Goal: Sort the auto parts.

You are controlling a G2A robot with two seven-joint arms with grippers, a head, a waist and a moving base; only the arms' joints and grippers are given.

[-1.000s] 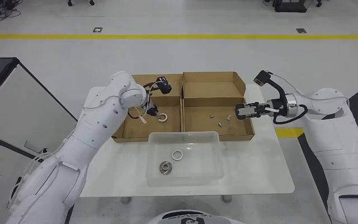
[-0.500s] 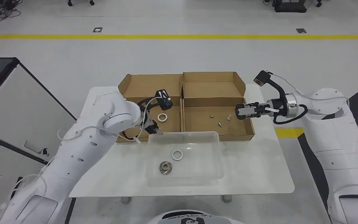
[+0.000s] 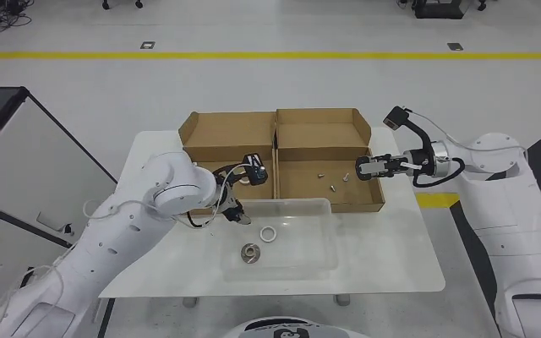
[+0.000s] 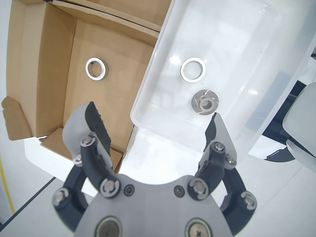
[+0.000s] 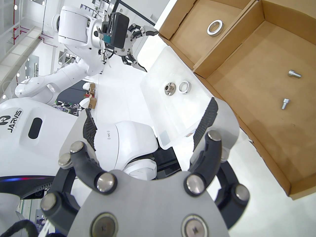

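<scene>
A clear plastic tray (image 3: pixel 317 253) holds a silver ring (image 4: pixel 193 69) and a flanged bushing (image 4: pixel 205 102). Another silver ring (image 4: pixel 97 68) lies in the left cardboard box (image 3: pixel 207 135). Small bolts (image 5: pixel 294 74) rest on the floor of the right box (image 3: pixel 321 139). My left gripper (image 4: pixel 153 122) hangs open with nothing in it over the tray's corner nearest the left box (image 3: pixel 237 211). At the right box's outer edge my right gripper (image 3: pixel 362 167) is open and holds nothing (image 5: pixel 148 119).
The two boxes stand side by side behind the tray on a white table (image 3: pixel 389 253). The table's right part is bare. A yellow line (image 3: pixel 270 55) crosses the floor beyond the table.
The left arm has swung from over the left box toward the tray's far-left corner, its gripper open, and the ring stays in the box. The right arm has kept still.
</scene>
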